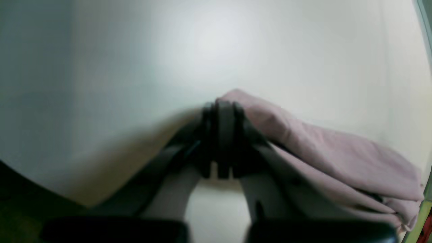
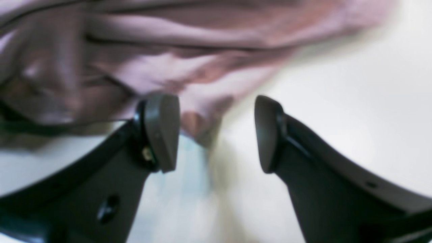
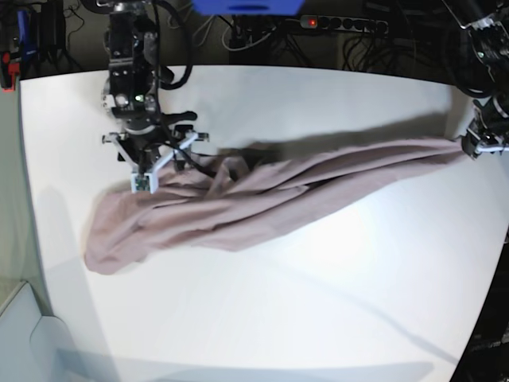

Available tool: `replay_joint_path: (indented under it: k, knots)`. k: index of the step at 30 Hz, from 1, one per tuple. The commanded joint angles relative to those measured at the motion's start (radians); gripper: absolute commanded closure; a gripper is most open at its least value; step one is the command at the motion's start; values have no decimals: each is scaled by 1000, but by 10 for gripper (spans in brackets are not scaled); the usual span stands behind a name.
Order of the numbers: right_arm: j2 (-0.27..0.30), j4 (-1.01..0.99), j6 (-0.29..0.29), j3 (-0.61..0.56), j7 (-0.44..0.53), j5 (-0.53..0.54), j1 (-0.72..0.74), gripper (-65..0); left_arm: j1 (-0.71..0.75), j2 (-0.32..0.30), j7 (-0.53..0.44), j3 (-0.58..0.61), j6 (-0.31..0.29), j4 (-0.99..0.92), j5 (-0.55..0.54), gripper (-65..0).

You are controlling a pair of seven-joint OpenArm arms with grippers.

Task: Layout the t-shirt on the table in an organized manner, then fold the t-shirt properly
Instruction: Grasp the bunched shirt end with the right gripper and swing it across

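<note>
- Base view: the dusty mauve-pink, wrinkly cloth t-shirt (image 3: 262, 199) lies stretched in a long band across the large white matte worktop (image 3: 318, 302).
- The left pincer (image 1: 222, 108), at the worktop's edge, is pressed together, pinching one end of the t-shirt.
- The right pincer (image 2: 216, 133) stands spread just above the bunched other end, gripping nothing.

Left arm: I see it at the table's far edge, on the base view's right.
Left tool (image 1: 221, 108): my jaws are pressed together, pinching the t-shirt (image 1: 337, 158).
Right arm: reaches down from the far side, on the base view's left.
Right tool (image 2: 216, 133): jaws spread wide, pads (image 2: 162, 131) gripping nothing, pointed downward.
</note>
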Motion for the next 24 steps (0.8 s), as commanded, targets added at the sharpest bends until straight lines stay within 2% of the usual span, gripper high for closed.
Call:
replay_joint_path:
  k: [1, 6, 11, 13, 16, 19, 24]
  knots:
    - [3, 0, -2, -8, 18, -2, 9, -352, -5, -22, -8, -5, 8, 18, -27, -3]
    - [3, -69, -2, -11, 22, -2, 19, -352, -2, -22, -8, -10, 8, 18, -29, -3]
    - [3, -147, -2, -11, 118, -2, 16, -338, -5, -19, -8, -10, 8, 18, -29, -3]
    - [3, -161, -2, -11, 147, -4, 16, -256, -5, -18, -8, -10, 8, 18, -29, -3]
    - [6, -115, -2, -2, 167, -4, 10, 0, -5, -18, -8, -10, 8, 18, -30, -3]
    - [6, 8, -2, 58, 164, -4, 9, -15, -5, -19, -8, -12, 8, 18, -30, -3]
    - [23, 214, -2, 128, 161, -4, 49, 0, -5, -21, -8, -12, 8, 18, -30, -3]
